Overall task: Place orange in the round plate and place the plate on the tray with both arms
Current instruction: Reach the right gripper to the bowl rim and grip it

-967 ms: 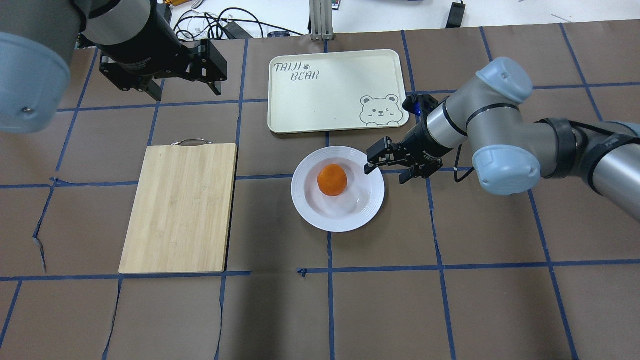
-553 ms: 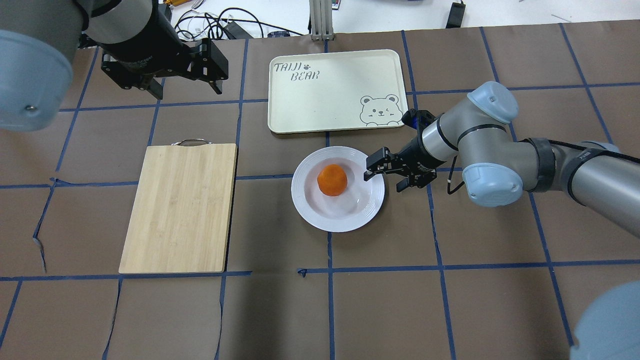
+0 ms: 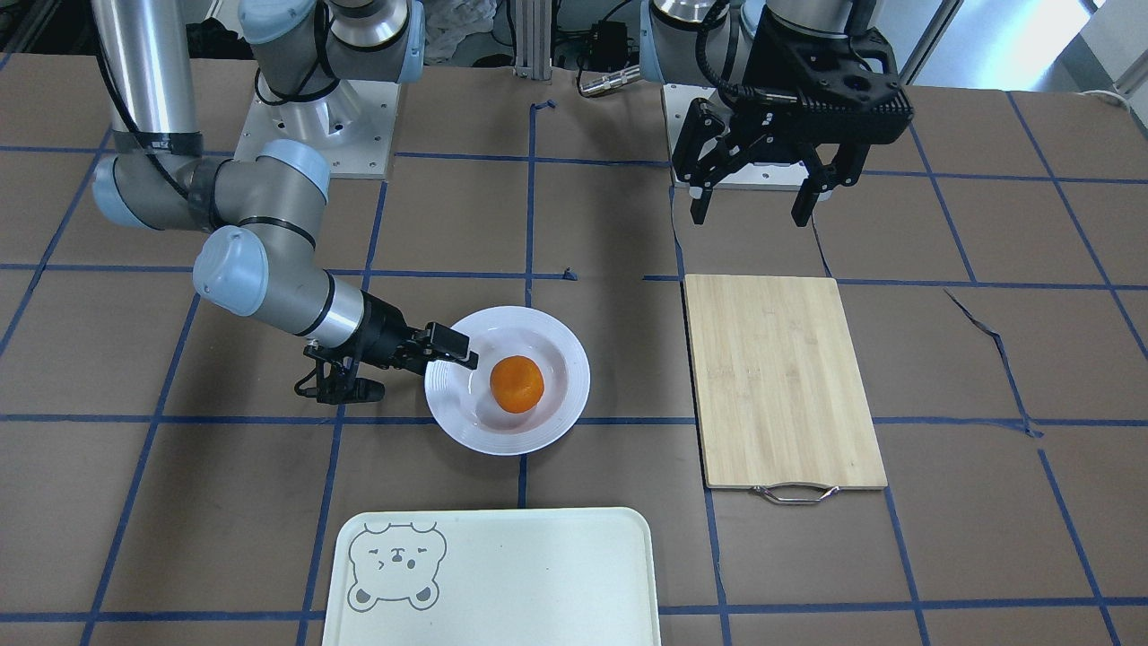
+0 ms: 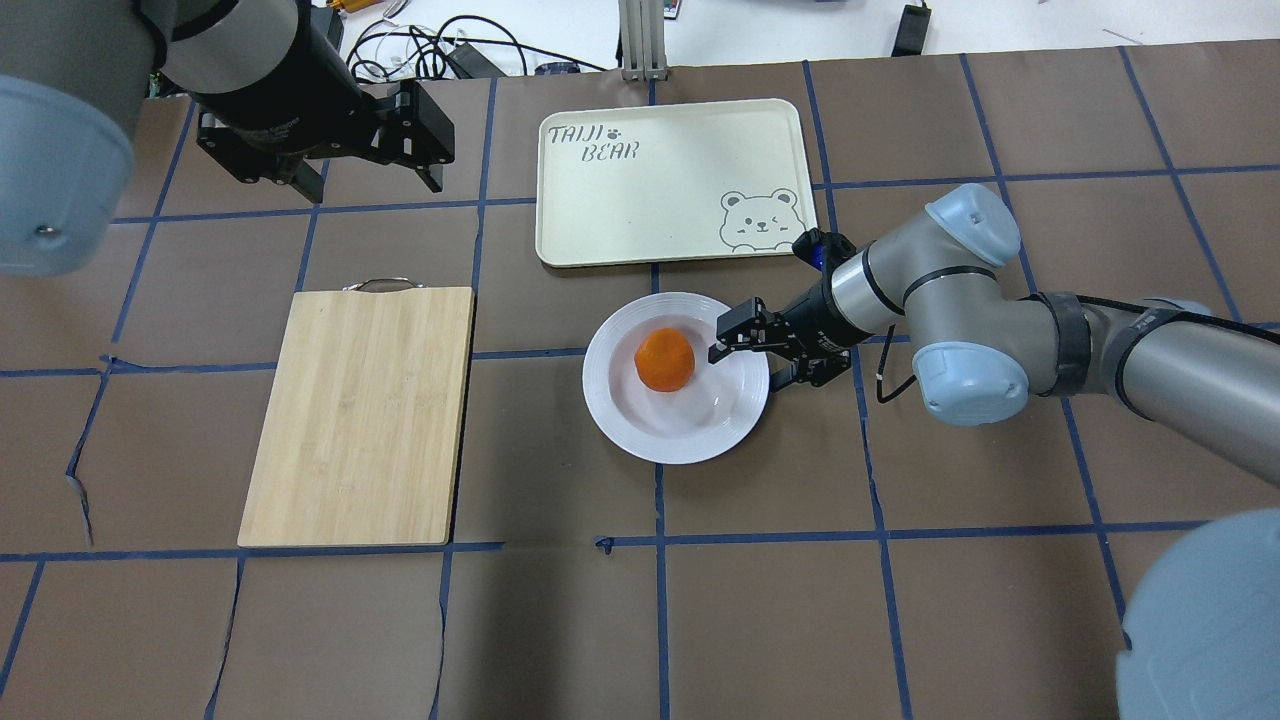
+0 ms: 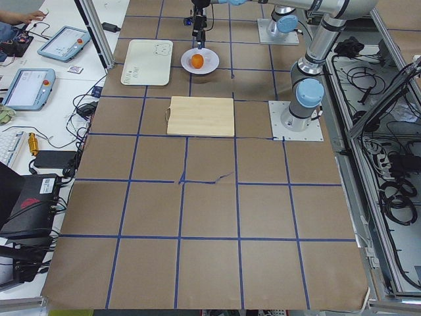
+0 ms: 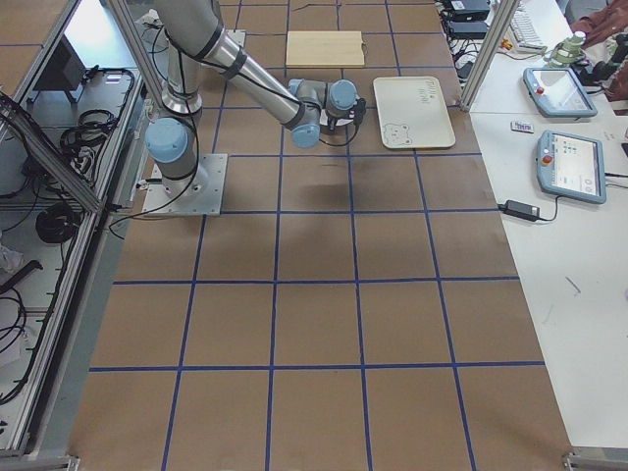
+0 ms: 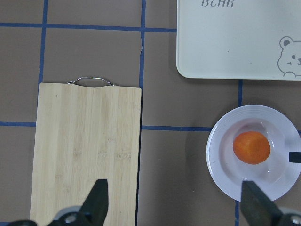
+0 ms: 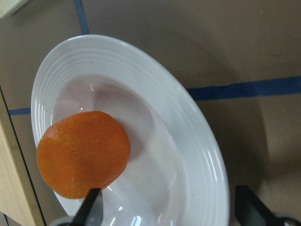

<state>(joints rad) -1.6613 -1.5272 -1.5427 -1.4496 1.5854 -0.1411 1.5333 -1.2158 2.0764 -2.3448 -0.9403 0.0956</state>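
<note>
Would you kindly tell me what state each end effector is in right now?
Left end effector: open, holding nothing.
Right end effector: open, astride the rim of the plate, not gripping it.

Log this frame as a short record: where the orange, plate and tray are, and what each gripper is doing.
orange: in the round plate's sunken centre
round plate: on the table, short of the tray
tray: bare
right gripper: jaws open, straddling the plate's rim
left gripper: jaws open, raised high, holding nothing
</note>
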